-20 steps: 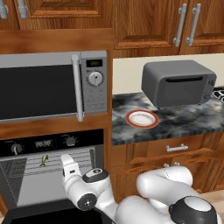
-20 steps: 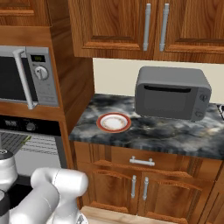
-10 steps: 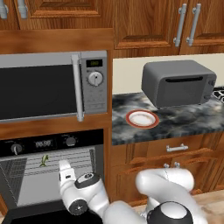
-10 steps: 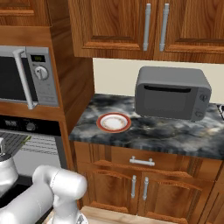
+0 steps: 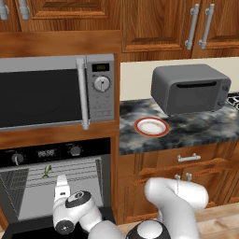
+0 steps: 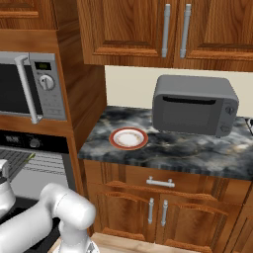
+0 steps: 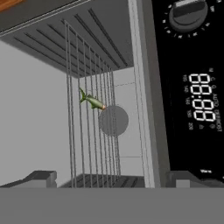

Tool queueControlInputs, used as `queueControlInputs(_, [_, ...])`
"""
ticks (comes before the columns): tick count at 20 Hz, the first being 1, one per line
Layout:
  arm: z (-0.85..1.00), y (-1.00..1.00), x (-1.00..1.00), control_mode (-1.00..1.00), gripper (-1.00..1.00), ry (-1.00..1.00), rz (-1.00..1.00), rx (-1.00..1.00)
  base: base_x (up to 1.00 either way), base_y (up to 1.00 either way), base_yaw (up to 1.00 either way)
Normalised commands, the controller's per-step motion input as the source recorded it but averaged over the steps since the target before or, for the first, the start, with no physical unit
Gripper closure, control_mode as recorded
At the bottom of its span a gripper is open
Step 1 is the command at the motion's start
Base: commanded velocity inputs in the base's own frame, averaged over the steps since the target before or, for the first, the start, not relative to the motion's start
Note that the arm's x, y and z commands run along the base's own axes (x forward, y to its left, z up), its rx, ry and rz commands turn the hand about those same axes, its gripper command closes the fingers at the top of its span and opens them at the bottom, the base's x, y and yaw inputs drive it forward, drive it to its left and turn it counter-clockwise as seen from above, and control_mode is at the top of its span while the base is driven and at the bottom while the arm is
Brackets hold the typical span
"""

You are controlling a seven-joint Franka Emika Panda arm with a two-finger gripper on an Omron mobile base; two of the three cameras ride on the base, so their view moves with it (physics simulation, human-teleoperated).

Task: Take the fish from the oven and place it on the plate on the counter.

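1 fish (image 7: 92, 101) on oven (image 5: 56, 186) rack; 1 plate (image 5: 151, 126) on counter (image 5: 196, 133); gripper (image 7: 114, 178) spread wide, grasping nothing.

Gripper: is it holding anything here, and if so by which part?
Nothing is held. The gripper is open at the mouth of the oven, and the fish lies untouched on the wire rack ahead.

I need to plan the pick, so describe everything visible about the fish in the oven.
The fish is a tiny, slim sliver, green with a darker back, a forked tail and an orange-tinted head end. It lies on the wire rack inside the open oven, toward the back of the cavity. In the left base view it shows as a small green fleck on the rack, beyond the open gripper, which is not touching it.
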Motion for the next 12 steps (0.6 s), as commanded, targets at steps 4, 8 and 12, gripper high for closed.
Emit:
queueControlInputs(4, [-0.35, 0.02, 0.42, -1.00, -1.00, -0.04, -0.01, 0.00, 0.00, 0.00, 0.00])
queueControlInputs(8, [-0.32, 0.00, 0.28, -1.00, -1.00, 0.00, -0.01, 0.00, 0.00, 0.00, 0.00])
queueControlInputs(12, [-0.16, 0.00, 0.04, -1.00, -1.00, 0.00, 0.00, -0.02, 0.00, 0.00, 0.00])
